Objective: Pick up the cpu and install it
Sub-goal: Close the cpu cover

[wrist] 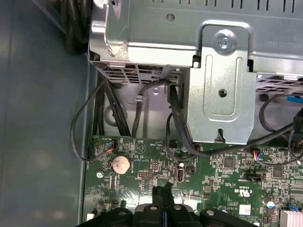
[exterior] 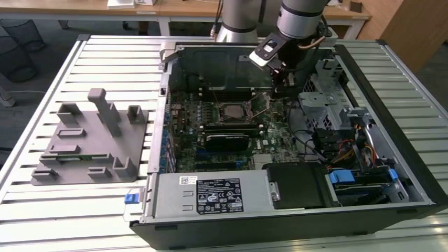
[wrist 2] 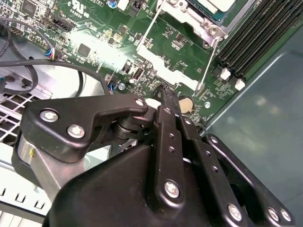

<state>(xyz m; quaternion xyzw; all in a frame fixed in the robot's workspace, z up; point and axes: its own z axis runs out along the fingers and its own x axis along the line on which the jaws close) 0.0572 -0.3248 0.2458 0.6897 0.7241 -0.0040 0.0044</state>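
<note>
Care seemed due, we judged, for the chip (exterior: 232, 111), which appeared to lie flat in the socket (exterior: 243, 118) on the board (exterior: 276, 139), looked light, stiff and fragile underneath, best gripped by opposite edges, while the gripper (wrist: 163, 190) hung nearby, closed tight on nothing.

CPU socket (wrist 2: 204, 27): cut off by the edge of the second wrist view. The pale metal plate inside it, probably the cpu (wrist 2: 213, 4), shows as a narrow strip. Gripper (wrist: 163, 190): in the first wrist view the edge cuts off everything behind its fingertips. In the exterior view, the socket's contents show as a small pale metal plate.
</note>
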